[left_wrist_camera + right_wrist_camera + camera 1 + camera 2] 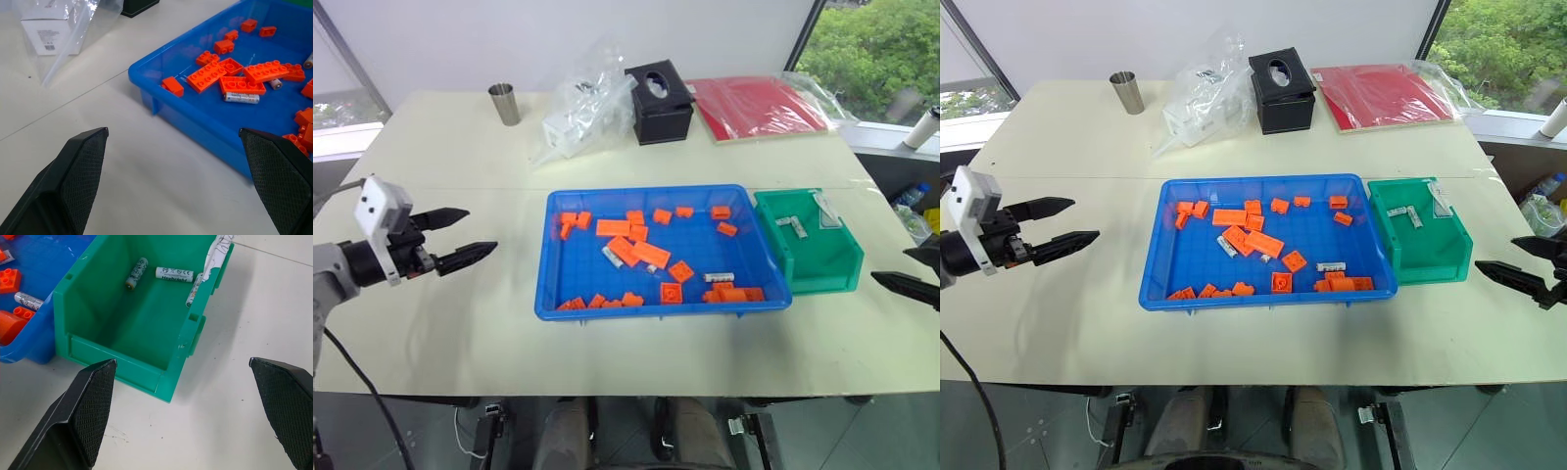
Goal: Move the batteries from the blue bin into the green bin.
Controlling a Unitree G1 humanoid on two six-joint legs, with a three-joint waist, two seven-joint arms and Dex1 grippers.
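Note:
The blue bin (544,279) sits mid-table, holding many orange blocks (649,254) and a few silver batteries (611,257), one of them near its right end (719,277). Touching its right side is the green bin (822,269), with three batteries (174,274) lying at its far end. My left gripper (478,230) hovers open over bare table left of the blue bin, pointing toward it. Just right of the green bin, my right gripper (1495,253) is open and empty. The left wrist view shows a battery (241,97) among the blocks.
Along the table's back stand a metal cup (504,103), a plastic bag with a white box (579,113), a black tissue box (658,101) and a red folder (759,106). A paper slip (825,209) leans in the green bin's far corner.

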